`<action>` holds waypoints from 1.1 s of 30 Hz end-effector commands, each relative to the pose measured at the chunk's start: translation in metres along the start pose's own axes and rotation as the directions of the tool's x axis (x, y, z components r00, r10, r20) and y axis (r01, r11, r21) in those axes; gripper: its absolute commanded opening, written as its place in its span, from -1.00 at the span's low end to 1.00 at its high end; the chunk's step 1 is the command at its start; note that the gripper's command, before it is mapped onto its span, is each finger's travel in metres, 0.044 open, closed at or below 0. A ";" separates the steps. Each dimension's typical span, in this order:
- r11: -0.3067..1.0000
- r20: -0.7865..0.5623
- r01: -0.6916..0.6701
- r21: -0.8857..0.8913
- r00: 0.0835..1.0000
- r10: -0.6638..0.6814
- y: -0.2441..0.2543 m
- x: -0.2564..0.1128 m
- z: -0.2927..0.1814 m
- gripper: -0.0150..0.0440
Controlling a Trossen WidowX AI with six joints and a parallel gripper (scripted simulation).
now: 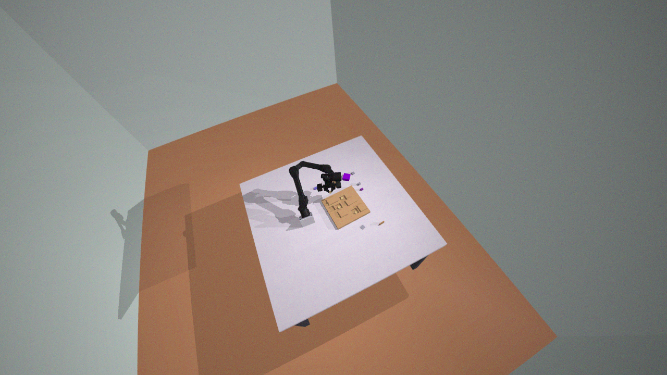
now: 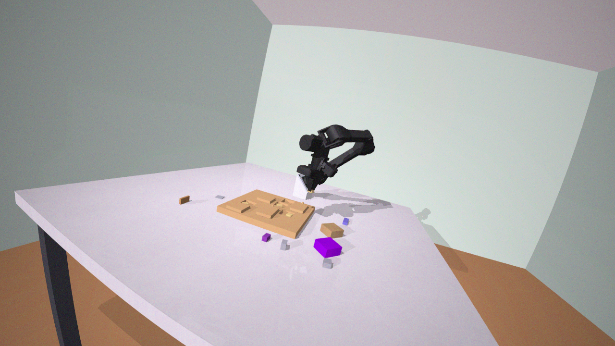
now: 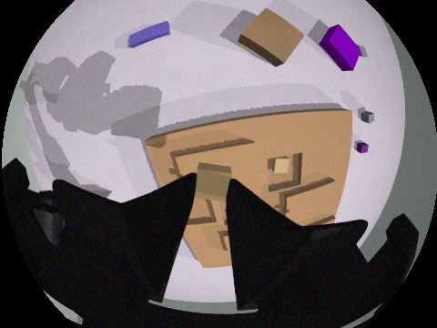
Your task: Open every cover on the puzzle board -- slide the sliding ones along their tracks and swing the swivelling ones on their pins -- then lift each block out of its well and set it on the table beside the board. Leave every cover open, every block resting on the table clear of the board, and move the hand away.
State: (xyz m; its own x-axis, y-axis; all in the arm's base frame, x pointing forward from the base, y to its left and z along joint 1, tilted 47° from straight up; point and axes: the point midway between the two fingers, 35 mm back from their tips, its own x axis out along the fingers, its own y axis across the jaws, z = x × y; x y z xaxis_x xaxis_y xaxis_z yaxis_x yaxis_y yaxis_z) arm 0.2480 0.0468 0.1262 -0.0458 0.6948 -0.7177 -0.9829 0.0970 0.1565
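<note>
My gripper is shut on a pale yellow block. It holds the block in the air, near the board edge closest to the arm's base in the exterior view. The tan puzzle board lies flat on the table. A pale block sits in an uncovered square well. More pale surfaces show in other recesses, too small to tell apart. Several raised flat covers stand on the board, the same tan colour. The fingers hide part of the board in the wrist view.
Beside the board stand a brown box, a purple box, a blue piece, a small purple piece and small grey pieces. Beyond the board are an orange-brown piece and a flat grey piece.
</note>
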 end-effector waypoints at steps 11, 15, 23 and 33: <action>1.000 0.020 0.005 -0.009 1.000 -0.004 0.013 -0.003 0.054 -0.22; 1.000 0.027 0.001 -0.010 1.000 -0.001 0.019 -0.003 0.068 -0.22; 1.000 0.040 -0.006 -0.013 0.999 0.007 0.030 -0.004 0.090 -0.22; 1.000 0.036 -0.006 -0.013 0.999 0.006 0.028 0.007 0.090 -0.22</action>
State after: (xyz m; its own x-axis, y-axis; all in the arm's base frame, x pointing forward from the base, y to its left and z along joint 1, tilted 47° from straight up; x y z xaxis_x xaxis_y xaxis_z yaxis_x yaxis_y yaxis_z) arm 0.2368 0.1140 0.1900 -0.0442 0.7186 -0.6940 -0.9854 0.0830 0.1486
